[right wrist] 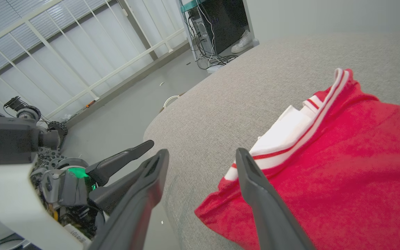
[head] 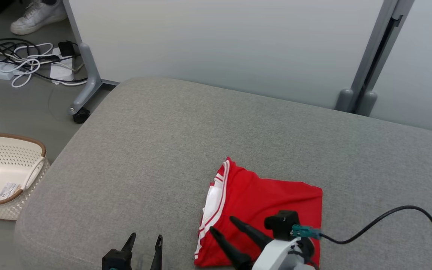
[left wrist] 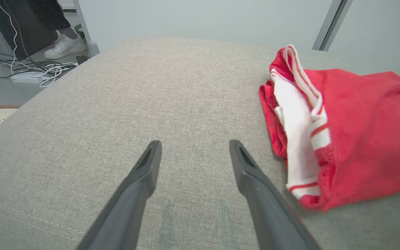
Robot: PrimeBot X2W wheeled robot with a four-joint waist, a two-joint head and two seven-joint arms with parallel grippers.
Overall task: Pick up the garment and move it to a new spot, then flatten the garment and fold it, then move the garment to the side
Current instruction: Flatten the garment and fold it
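Holding the right gripper (head: 221,224) wide open and empty over the striped edge of the folded red garment (head: 268,195), seemingly poised to shift it sideways; left gripper (head: 145,240) equally open, empty, just beside it above the grey surface (head: 163,150).

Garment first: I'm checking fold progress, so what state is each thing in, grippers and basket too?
garment, folded, lying on the cushion.
left gripper, open, empty, over bare cushion.
right gripper, open, over the garment, gripping nothing.
basket, upright on the floor, no clothes in the visible part.
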